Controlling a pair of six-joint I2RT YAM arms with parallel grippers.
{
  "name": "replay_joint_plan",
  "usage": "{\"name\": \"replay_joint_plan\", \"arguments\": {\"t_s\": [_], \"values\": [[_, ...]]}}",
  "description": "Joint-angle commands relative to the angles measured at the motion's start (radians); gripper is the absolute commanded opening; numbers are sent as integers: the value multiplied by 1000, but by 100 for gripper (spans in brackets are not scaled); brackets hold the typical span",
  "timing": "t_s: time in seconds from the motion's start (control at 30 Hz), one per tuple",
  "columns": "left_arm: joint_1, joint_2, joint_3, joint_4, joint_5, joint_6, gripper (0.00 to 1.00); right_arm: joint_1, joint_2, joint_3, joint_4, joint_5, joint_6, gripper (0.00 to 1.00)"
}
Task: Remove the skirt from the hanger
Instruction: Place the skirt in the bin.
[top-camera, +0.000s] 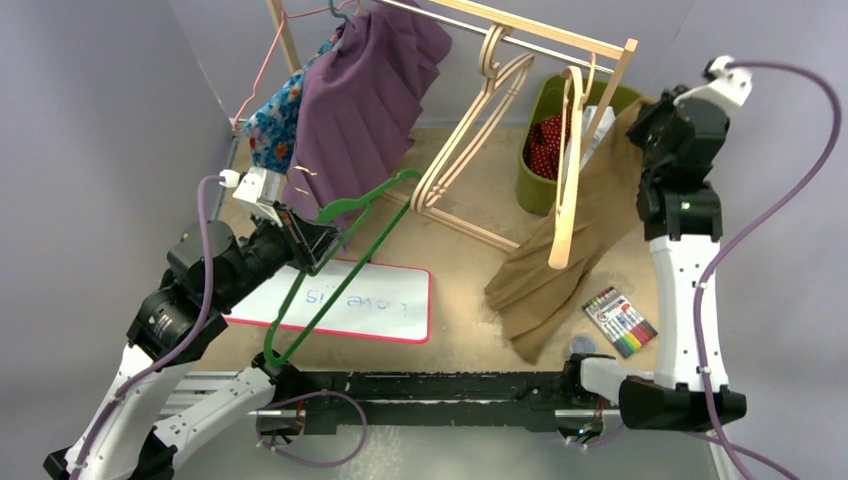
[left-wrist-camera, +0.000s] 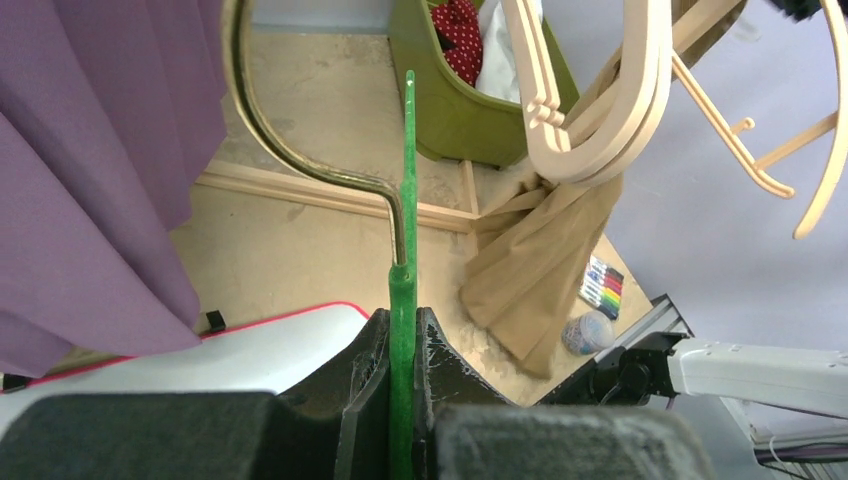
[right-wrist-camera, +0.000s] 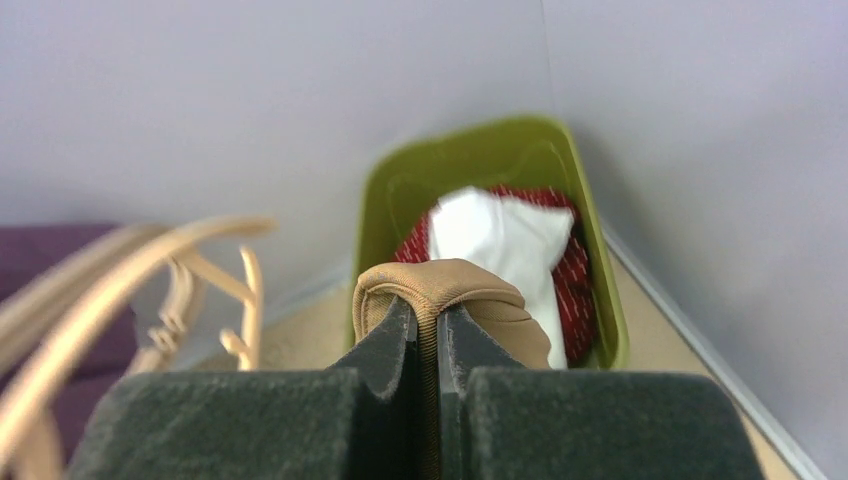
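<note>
Fingers: our left gripper (left-wrist-camera: 403, 325) presses shut on the thin green hanger (left-wrist-camera: 407, 170); our right gripper (right-wrist-camera: 428, 320) pinches a rolled fold of the tan skirt (top-camera: 600, 215) | Pose: we hold the left arm high above the whiteboard (top-camera: 370, 300), the right arm upright | Skirt: soft cloth, draping from our right grip to the table, behind a curved wooden hanger (top-camera: 563, 200) | Around: green bin (right-wrist-camera: 470, 170), marker pack (top-camera: 620, 322)

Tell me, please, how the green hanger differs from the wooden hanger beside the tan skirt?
The green hanger is thin and bare; the wooden hanger is thick, pale and overlaps the tan skirt. The green hanger is clamped in the left gripper; no gripper holds the wooden hanger. Both are tilted.
</note>
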Motion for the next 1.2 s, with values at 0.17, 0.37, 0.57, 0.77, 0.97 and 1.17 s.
{"name": "replay_joint_plan", "arguments": {"t_s": [0.17, 0.37, 0.57, 0.77, 0.97, 1.17], "values": [[-4, 86, 107, 15, -109, 64, 0, -10, 128, 398, 291, -156, -64, 0], [-4, 141, 122, 26, -134, 84, 0, -10, 236, 569, 462, -194, -143, 0], [-3, 170, 122, 53, -135, 70, 0, -12, 445, 891, 514, -145, -272, 0], [-4, 158, 73, 114, -134, 14, 0, -26, 626, 1089, 656, -168, -347, 0], [-4, 193, 85, 122, -143, 17, 0, -79, 724, 1131, 787, -232, -295, 0], [-4, 229, 104, 143, -140, 19, 0, -149, 762, 1176, 840, -283, -260, 0]]}}
